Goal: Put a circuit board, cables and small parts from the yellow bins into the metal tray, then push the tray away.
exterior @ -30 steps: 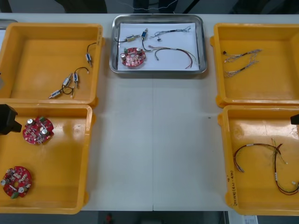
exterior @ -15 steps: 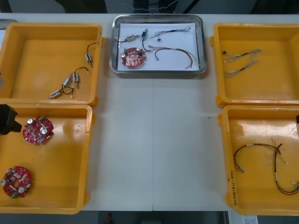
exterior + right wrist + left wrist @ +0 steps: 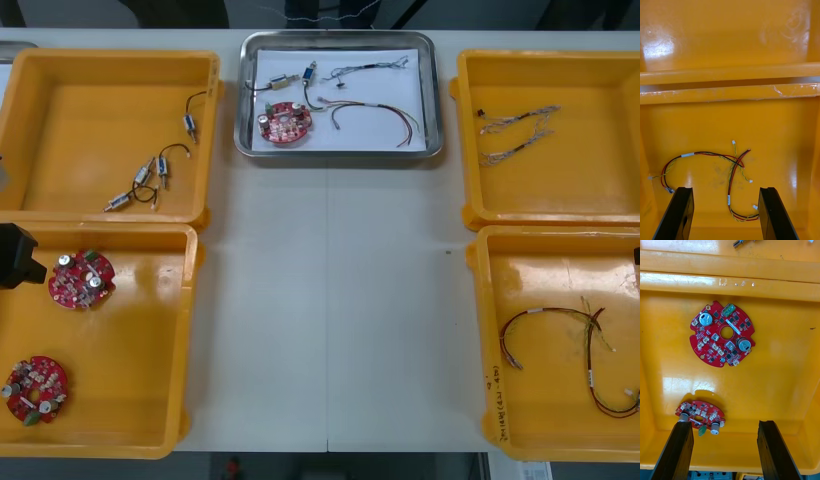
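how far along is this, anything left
Loading looks done: the metal tray holds a circuit board, cables and small metal parts, and sits at the table's far edge. Nothing in hand: left gripper and right gripper hang open over the near bins. Likely nothing left.

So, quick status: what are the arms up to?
Left gripper open over circuit boards. Right gripper open over red-yellow cables. Tray loaded, far side. Nothing in the way.

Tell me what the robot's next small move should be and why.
Probably no further pick: just park both arms. The shiny metal tray already sits at the far edge of the table holding a round red circuit board, cables and small metal parts, while the left gripper and right gripper hang open and empty over the near yellow bins.
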Controlling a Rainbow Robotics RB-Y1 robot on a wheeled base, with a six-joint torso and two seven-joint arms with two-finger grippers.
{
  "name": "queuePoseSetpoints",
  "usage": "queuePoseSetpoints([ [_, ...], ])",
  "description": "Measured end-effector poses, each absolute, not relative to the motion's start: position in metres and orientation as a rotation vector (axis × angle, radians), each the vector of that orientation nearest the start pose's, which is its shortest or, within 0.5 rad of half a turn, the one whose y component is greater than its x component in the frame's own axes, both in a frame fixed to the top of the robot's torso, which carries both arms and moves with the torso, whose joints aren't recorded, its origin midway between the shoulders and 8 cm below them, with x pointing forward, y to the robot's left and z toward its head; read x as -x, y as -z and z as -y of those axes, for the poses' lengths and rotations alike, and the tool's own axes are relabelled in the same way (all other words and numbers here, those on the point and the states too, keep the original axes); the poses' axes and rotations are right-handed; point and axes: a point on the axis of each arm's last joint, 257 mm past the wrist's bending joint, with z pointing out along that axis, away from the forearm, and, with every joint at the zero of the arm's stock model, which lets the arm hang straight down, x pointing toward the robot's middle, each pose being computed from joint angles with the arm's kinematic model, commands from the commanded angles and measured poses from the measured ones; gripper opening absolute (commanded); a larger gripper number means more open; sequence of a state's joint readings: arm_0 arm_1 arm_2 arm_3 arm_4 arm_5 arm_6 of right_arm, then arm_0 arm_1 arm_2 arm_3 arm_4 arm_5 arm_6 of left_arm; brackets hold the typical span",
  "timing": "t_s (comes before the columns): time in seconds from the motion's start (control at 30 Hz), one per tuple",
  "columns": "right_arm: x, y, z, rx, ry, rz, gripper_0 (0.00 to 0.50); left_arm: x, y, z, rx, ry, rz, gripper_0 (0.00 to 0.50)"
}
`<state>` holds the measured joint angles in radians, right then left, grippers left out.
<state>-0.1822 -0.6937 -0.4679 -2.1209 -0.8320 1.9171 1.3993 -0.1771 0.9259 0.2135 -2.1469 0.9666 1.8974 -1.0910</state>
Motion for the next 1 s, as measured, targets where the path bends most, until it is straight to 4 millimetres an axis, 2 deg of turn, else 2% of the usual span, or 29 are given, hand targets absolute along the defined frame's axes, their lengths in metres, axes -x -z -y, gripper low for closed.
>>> queuePoseSetpoints([
  [1.0, -0.3841, 0.1528, 0.3964, -0.084, -0.067, -2.612, 0.5, -0.3615, 0.1698, -0.3748, 0.123, -0.019, -2.779, 0.5],
])
